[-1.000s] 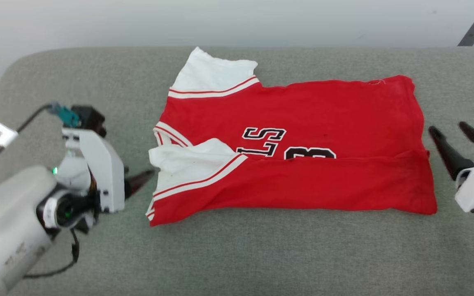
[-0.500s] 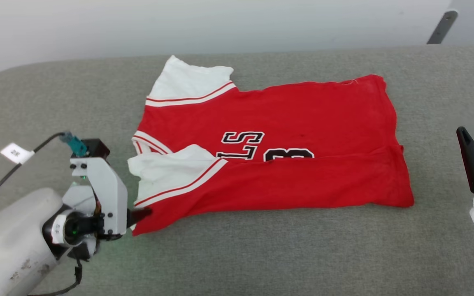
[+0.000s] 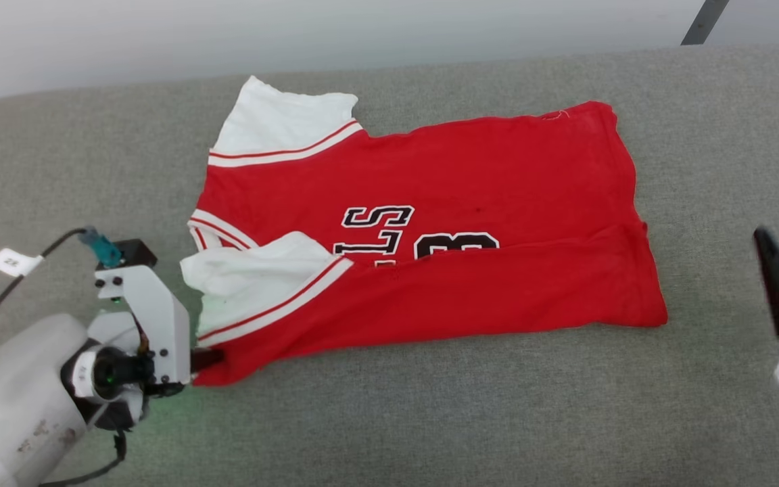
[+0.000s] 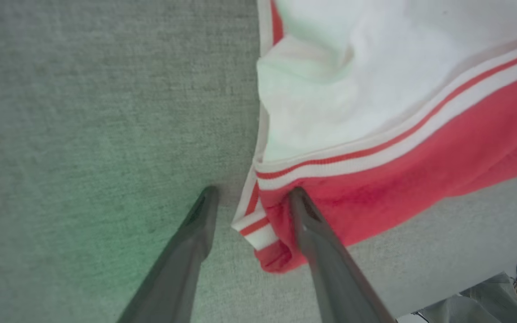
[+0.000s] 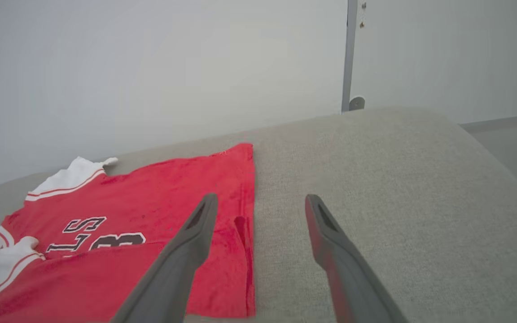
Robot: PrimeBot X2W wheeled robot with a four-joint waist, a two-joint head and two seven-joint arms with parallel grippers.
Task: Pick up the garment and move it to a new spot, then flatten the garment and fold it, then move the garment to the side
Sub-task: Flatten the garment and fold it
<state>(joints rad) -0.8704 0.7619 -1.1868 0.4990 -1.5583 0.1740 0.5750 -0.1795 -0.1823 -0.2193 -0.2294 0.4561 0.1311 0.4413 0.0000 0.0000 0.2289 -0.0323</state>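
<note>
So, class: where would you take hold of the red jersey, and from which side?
Likely the garment at its near left corner, from the robot's left: layers end in a free tip between the open jaws of the left gripper.

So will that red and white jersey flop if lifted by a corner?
Probably: the red jersey with white sleeves lies folded over itself, sleeve rumpled, so it looks limp. It seems thin, likely light. Pushed, it may bunch on the grey woven surface rather than slide.
</note>
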